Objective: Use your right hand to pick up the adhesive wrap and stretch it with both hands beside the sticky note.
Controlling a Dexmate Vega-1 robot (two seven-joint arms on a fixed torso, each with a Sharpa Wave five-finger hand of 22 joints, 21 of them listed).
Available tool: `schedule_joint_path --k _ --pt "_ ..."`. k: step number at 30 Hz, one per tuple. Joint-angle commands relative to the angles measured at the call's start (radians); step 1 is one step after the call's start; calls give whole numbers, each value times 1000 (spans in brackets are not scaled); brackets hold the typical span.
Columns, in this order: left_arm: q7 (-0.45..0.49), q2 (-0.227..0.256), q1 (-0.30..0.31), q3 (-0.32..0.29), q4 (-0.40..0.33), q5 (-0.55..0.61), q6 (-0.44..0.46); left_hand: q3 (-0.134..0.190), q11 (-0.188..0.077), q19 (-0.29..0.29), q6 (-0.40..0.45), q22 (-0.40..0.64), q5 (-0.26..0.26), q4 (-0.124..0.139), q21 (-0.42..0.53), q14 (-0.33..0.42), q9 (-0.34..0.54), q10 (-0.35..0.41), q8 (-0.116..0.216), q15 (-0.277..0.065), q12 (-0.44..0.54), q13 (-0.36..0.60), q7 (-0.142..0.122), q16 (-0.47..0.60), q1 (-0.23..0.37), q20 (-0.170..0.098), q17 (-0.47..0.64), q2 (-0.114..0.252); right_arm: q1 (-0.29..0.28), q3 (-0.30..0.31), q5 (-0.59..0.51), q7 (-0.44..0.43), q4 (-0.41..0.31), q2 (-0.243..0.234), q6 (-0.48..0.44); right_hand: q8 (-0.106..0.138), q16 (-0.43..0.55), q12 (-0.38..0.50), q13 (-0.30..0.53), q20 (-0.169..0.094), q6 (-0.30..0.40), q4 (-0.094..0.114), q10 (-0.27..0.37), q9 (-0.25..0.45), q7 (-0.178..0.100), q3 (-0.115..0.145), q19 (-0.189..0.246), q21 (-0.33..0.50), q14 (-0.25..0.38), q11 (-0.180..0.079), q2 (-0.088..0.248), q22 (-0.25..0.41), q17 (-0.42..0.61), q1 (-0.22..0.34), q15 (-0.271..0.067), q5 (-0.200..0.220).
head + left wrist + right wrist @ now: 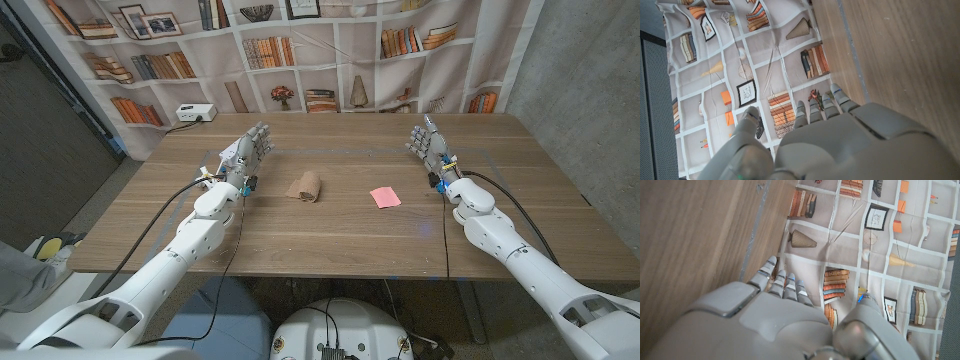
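The tan adhesive wrap [307, 187] lies a little left of the table's middle. A pink sticky note [385, 197] lies to its right on the wood. My left hand [247, 155] stands at the table's left, apart from the wrap, fingers extended and holding nothing. My right hand [431, 146] stands at the right, beyond the sticky note, fingers apart and empty. In the left wrist view my left hand [840, 145] reaches toward the table's far edge. The right wrist view shows my right hand [770, 320] the same way.
The wooden table [340, 235] carries blue tape marks near its edges. A white box with a cable [195, 113] sits at the far left corner. A bookshelf-print backdrop [300, 50] hangs behind the table.
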Motion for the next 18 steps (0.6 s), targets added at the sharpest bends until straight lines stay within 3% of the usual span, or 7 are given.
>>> schedule_joint_path --k 1,12,15,18 --pt "-3 -4 -8 2 10 3 -2 6 0 1 8 5 6 0 1 8 3 5 6 0 4 2 0 4 13 7 3 1 15 1 13 10 16 7 -13 6 4 7 3 -3 0 -1 0 1 7 7 7 5 0 9 -1 3 1 11 9 6" --pt "13 0 6 -3 -8 5 -6 5 1 2 10 5 6 1 -5 7 3 6 5 1 6 0 1 4 11 8 4 2 10 -11 -17 6 -1 -10 -11 7 3 7 3 -1 -2 -7 0 1 5 12 4 4 -4 6 4 3 1 22 8 6" --pt "18 3 14 -6 -20 4 -6 5 4 3 10 5 5 2 -7 7 3 7 5 2 6 0 1 5 10 8 5 3 -4 -9 -47 -28 -9 0 40 16 9 15 4 -1 18 -24 26 1 -9 24 9 6 14 -3 12 3 -1 54 -8 6" --pt "19 15 28 -11 -42 0 1 5 5 3 10 5 5 2 -8 7 3 7 5 2 6 0 1 5 9 8 5 4 -13 -10 -50 -36 -37 -9 25 18 11 16 4 -2 23 -30 31 1 -12 28 11 7 19 -6 14 3 -2 64 -10 6"
